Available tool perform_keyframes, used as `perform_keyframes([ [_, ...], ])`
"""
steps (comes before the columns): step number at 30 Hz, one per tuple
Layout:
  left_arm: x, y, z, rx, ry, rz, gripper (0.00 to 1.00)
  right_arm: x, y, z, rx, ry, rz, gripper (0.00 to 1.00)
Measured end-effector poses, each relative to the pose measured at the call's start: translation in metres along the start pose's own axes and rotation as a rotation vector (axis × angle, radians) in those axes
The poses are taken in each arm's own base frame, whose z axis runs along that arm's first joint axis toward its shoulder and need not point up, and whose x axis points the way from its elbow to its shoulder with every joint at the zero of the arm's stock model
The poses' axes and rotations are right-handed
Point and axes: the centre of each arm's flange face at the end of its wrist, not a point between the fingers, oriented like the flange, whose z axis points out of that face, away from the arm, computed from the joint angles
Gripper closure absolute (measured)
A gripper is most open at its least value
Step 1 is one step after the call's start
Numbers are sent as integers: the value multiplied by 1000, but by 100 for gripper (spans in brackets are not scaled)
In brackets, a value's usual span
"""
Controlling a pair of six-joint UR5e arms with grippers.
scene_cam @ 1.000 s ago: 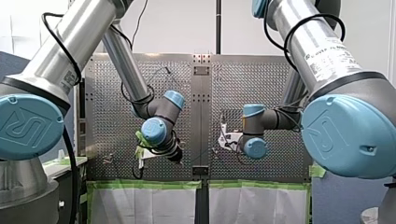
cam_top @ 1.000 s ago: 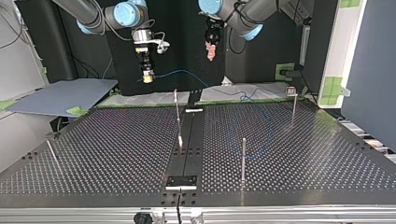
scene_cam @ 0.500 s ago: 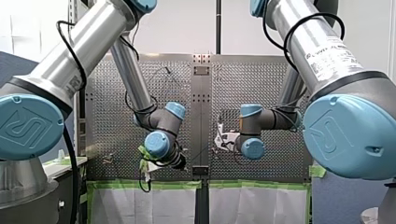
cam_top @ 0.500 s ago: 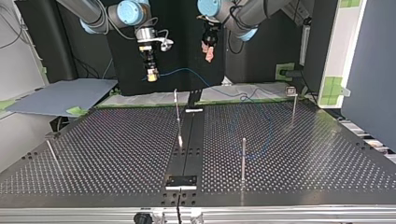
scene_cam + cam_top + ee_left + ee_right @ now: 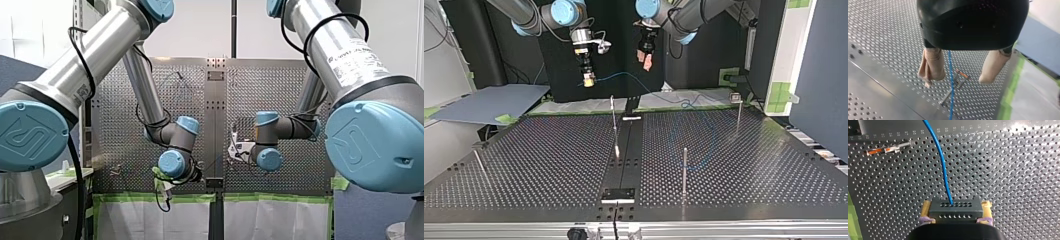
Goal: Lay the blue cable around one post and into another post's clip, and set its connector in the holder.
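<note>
Blue cable (image 5: 624,74) leaves the connector (image 5: 956,213), a black block with rows of small holes, which my right gripper (image 5: 956,205) clamps between its yellow pads (image 5: 927,207) above the perforated tabletop (image 5: 549,165). In the top view this gripper hangs at the view's left, over the tabletop's far edge. The cable runs sideways from it, passes below my left gripper (image 5: 647,61), and meets the tabletop near the far edge. There it lies in a loose loop that curves in close to the near post (image 5: 684,170); whether it touches that post cannot be told. My left gripper is wide open and holds nothing. In the left wrist view its two beige pads (image 5: 932,66) stand well apart, and the cable shows in the gap between them, touching neither. Whether it passes at finger height or lower cannot be told. Under that gap stands an orange-marked post (image 5: 954,83), which the cable crosses in this view. The top view also shows a centre post (image 5: 613,117) just beside the tabletop's middle strip, and a far post (image 5: 738,112) at the view's right with a small block at its top. A dark plate (image 5: 619,194) sits on the middle strip at the near edge, well apart from the connector.
</note>
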Motion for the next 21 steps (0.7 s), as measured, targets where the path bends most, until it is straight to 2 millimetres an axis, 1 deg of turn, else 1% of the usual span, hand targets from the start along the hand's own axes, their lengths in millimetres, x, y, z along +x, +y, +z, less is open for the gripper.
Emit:
perform_keyframes([
  [9, -11, -21, 21, 74, -88, -103, 0, 0, -1, 0, 6, 1, 4, 100],
  [13, -14, -26, 26, 100, -115, -147, 0, 1, -2, 0, 8, 3, 8, 100],
  [17, -12, -27, 37, 120, -136, -189, 0, 1, -3, 0, 10, 5, 9, 100],
  [21, -4, -24, 48, 138, -142, -234, 0, 1, -3, 0, 11, 7, 11, 100],
])
